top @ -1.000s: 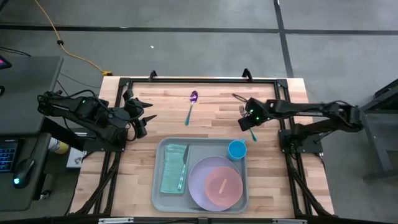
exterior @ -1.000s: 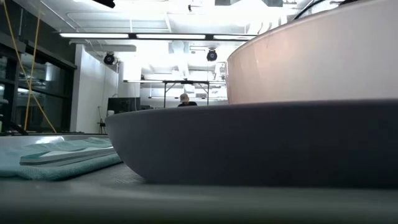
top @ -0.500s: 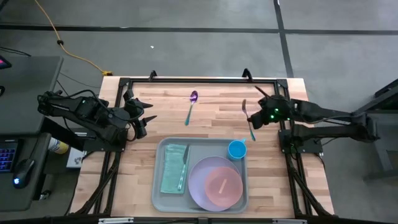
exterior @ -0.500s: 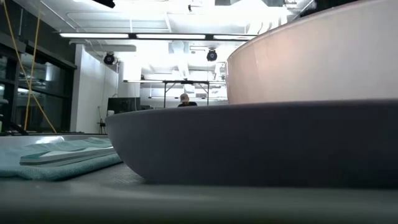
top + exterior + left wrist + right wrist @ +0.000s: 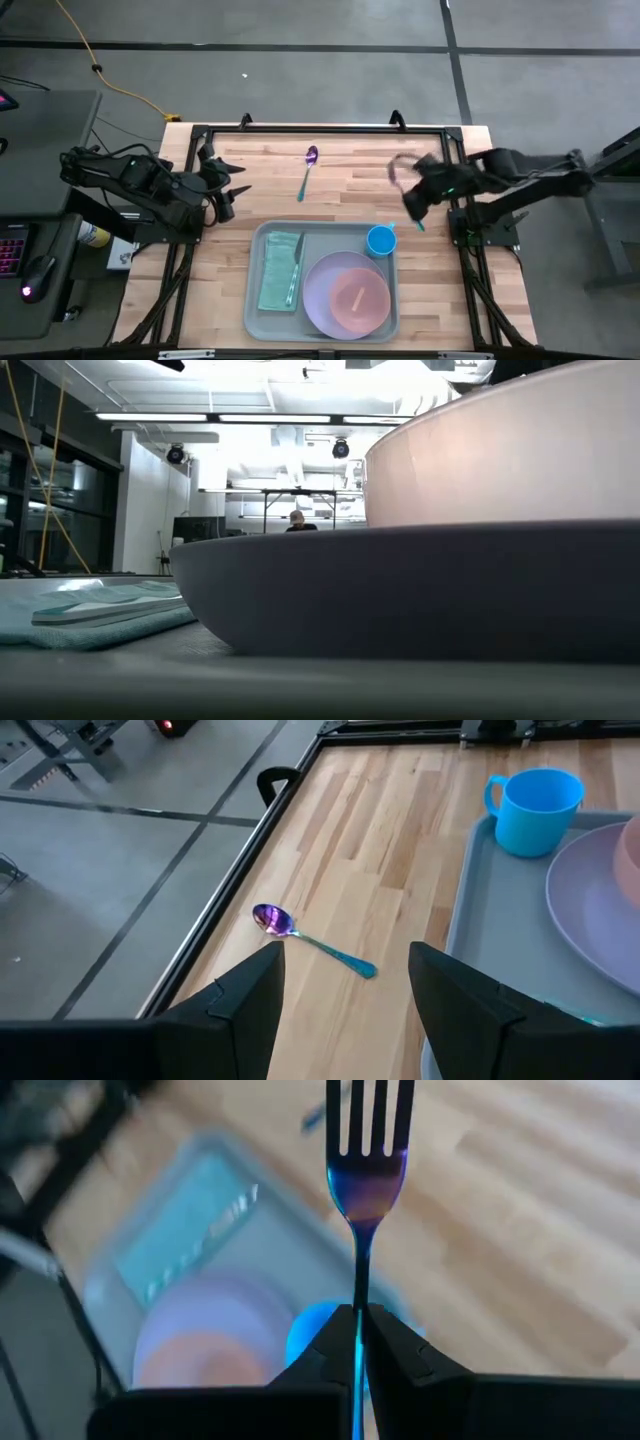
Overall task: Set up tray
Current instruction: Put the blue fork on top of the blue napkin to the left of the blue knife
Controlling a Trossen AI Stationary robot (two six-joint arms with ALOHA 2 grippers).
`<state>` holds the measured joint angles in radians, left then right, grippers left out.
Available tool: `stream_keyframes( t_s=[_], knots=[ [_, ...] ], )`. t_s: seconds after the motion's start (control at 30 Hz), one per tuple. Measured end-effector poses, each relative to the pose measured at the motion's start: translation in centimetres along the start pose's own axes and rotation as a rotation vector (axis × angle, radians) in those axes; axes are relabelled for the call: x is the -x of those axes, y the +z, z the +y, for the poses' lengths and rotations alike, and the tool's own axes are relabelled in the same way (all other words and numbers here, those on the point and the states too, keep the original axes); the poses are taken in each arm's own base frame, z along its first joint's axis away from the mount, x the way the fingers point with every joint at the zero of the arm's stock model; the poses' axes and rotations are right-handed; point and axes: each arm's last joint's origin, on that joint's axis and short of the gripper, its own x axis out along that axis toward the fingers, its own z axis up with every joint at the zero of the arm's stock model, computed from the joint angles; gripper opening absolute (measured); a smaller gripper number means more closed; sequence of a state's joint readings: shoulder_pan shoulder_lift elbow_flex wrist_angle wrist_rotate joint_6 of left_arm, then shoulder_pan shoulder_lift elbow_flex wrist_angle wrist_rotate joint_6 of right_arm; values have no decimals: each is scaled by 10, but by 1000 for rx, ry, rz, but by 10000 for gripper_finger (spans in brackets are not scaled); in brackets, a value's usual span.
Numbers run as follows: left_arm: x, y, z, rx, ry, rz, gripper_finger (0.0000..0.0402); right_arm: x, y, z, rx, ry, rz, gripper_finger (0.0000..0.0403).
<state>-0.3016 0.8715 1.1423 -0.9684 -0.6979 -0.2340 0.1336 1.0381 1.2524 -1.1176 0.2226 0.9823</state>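
Observation:
The pale grey-green tray (image 5: 256, 318) lies at the table's near middle. It holds a teal napkin (image 5: 279, 270) with a utensil on it, a lavender plate (image 5: 322, 300) with a pink bowl (image 5: 360, 297), and a blue cup (image 5: 380, 240). A purple spoon (image 5: 307, 170) lies on the wood beyond the tray. My right gripper (image 5: 412, 200) is shut on a fork (image 5: 396, 172) just beyond the cup. My left gripper (image 5: 228, 180) waits open, left of the tray. In the left wrist view the spoon (image 5: 310, 942) lies ahead of the open fingers. My right gripper pinches the fork's handle (image 5: 358, 1305) between its two fingers. The fingers lie along the handle, and the tines (image 5: 368, 1120) stick out past the fingertips. The fork is off the table, above the wood beyond the cup and tray; its teal handle end (image 5: 420, 228) sticks out behind the gripper.
Bare wood lies left and right of the tray and along the far edge, inside a black frame (image 5: 320, 128). In the low view the plate's side (image 5: 400, 590) and the bowl (image 5: 500, 460) fill the picture, with the napkin (image 5: 100, 615) at the left and a person (image 5: 296, 520) far off.
My right arm has drawn back toward the table's right edge and its wrist has turned. The fork, which lay on the wood beyond the cup, has come up off the table and shifted a little toward the right and near edges. It shows blurred.

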Motion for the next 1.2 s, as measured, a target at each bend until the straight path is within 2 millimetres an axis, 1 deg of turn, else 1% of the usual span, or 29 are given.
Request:
stream_keyframes(
  t_s=[0.13,0.27,0.33,0.43,0.53,0.67,0.77,0.87,0.93,1.03,1.13,1.2],
  knots=[
    [4,-1,4,5,8,-10,241,-15,-5,36,29,-18,172,0],
    [11,-4,11,20,17,-29,241,-39,-13,76,57,35,304,0],
    [14,-5,14,31,19,-43,241,-53,-15,96,85,98,338,0],
    [19,-6,19,47,29,-64,241,-72,-13,123,108,231,340,0],
    [23,-7,23,59,30,-78,241,-92,-10,144,119,387,318,0],
    [27,-8,26,70,28,-91,241,-112,-9,160,137,513,322,0],
    [29,-9,29,87,26,-101,241,-124,-10,166,171,559,331,0],
    [32,-10,32,106,22,-118,241,-132,-10,172,222,595,289,0],
    [34,-9,33,124,22,-135,241,-134,-8,176,241,612,214,0],
    [38,-8,37,163,15,-172,241,-138,-4,182,222,607,77,0],
    [43,-9,41,165,31,-197,241,-144,-3,189,176,560,-82,0],
    [45,-10,44,159,55,-205,241,-151,-5,193,107,513,-179,0]
  ],
)
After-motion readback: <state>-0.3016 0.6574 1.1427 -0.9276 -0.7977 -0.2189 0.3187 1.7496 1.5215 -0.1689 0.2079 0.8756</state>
